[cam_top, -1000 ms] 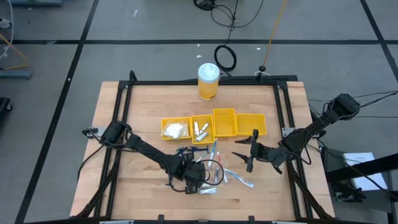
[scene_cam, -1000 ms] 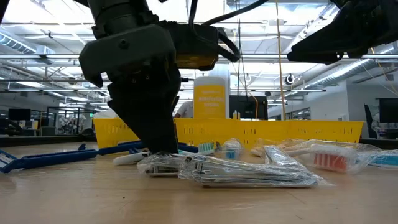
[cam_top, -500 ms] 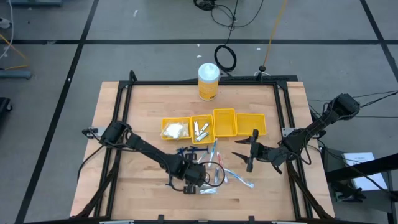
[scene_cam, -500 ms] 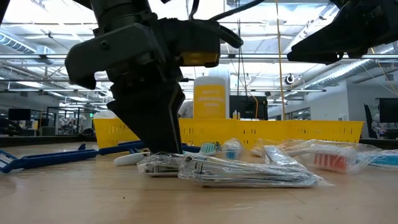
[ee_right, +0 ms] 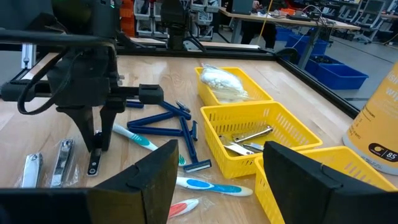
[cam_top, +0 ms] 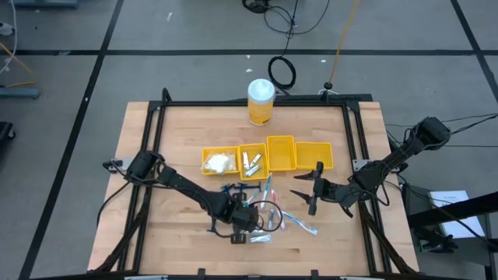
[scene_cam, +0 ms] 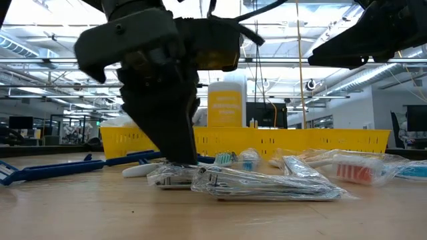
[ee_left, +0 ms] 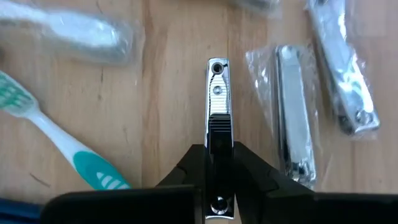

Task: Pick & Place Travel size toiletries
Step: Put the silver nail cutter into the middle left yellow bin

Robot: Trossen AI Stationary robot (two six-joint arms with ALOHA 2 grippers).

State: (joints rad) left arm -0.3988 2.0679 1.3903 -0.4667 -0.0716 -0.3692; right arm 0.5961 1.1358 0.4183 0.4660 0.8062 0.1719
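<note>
My left gripper [ee_left: 219, 155] is low over the near middle of the table [cam_top: 247, 225], shut on a bare silver nail clipper [ee_left: 217, 106]. Two more nail clippers in clear wrappers [ee_left: 295, 118] lie just beside it. Toothbrushes [cam_top: 272, 214] and dark blue razors [cam_top: 233, 189] lie scattered around. My right gripper [cam_top: 311, 190] hovers open to the right of the pile, its fingers wide apart in the right wrist view [ee_right: 214, 186]. My left gripper pinches the nail clipper between its two fingers [ee_left: 249, 171], by one end [ee_left: 218, 152]. The fingers come from above, pointing down, and grip the clipper by its sides. The clipper is nearly flat between them [ee_right: 94, 163], its free end out over the table; whether it touches the wood, I cannot tell.
A row of yellow bins [cam_top: 268, 157] stands past the pile; one holds white packets [ee_right: 221, 81], the one beside it silver clippers [ee_right: 245, 140]. A tall yellow canister [cam_top: 261, 101] stands at the far edge. Bare wood lies left of my left arm.
My left gripper has stayed over the same spot by the wrapped clippers, but its body has turned and tipped a little in the low view. My right arm has kept still.
</note>
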